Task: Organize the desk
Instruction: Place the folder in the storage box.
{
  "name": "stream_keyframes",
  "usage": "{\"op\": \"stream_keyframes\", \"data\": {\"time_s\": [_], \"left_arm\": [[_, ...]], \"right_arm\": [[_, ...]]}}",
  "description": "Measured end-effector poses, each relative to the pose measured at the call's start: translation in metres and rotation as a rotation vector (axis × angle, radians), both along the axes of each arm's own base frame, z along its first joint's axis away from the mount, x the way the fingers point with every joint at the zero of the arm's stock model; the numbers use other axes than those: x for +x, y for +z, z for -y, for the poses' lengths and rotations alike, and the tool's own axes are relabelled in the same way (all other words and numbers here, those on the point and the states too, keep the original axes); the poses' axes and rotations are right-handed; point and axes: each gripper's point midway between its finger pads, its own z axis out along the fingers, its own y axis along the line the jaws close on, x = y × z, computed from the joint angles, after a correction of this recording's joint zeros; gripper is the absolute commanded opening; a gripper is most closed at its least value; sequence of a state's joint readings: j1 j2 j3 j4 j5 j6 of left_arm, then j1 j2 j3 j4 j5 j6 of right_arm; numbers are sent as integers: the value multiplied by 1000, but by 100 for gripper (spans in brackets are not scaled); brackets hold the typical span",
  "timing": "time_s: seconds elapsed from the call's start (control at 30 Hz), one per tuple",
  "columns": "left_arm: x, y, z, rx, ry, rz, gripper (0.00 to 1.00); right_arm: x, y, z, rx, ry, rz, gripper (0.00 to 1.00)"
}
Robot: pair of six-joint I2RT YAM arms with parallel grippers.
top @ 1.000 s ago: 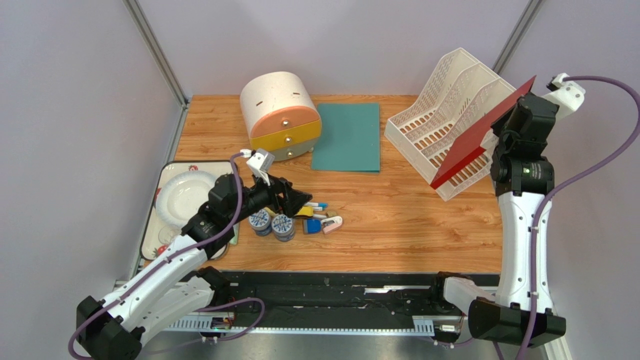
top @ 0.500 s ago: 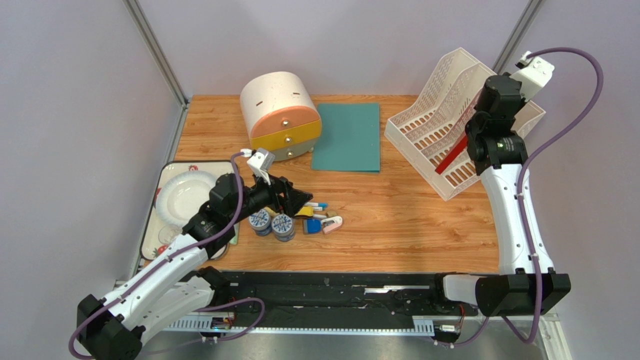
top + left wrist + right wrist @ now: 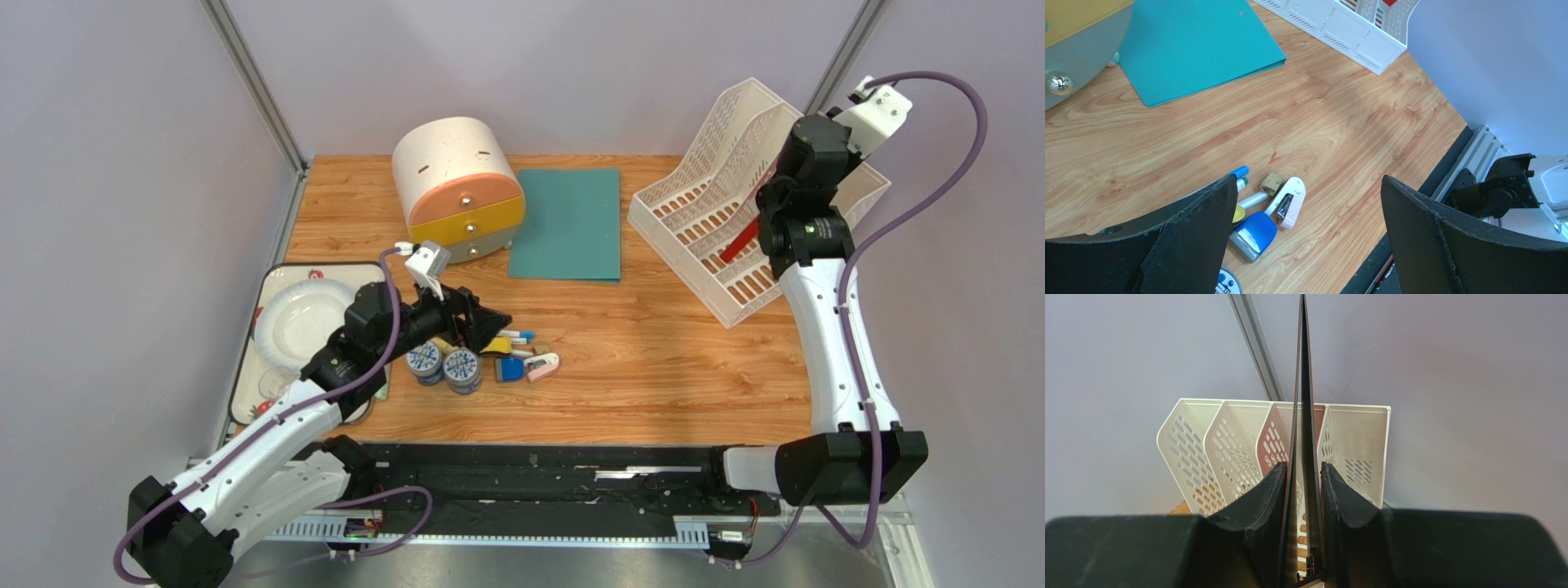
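The folder [image 3: 740, 241] has swung into the rack [image 3: 694, 202] at two o'clock; our right jaws pinch it, left jaws gape, so we should lower it straight before releasing.

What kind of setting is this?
Probably a lab test cell staged as an office desk: a wood-grain desk boxed in by plain grey panels and metal frame posts, set with a white file rack, a teal folder and loose stationery.

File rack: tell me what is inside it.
A red folder sits in one slot of the rack, clamped by the right gripper. The other slots look empty; the folder's lower end is hidden behind the fingers.
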State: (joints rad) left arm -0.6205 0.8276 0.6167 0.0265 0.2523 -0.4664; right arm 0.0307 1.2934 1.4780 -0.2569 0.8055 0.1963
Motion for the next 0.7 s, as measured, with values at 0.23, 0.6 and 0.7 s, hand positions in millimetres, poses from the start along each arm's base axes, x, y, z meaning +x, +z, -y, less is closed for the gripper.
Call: {"op": "stream_keyframes", "data": {"time_s": [0.23,0.6,0.7], "left_arm": [[1,-3,1,5,0,-7,95],[1,-3,0,6,3,-7,95],[2,-3,0,6,5,-7,95]], "right_arm": [[14,-30,1,1,-13,-41,0],[31,-65,-3,37,-8,-56,0],[32,-69,-4,42,-8,-66,13]]}}
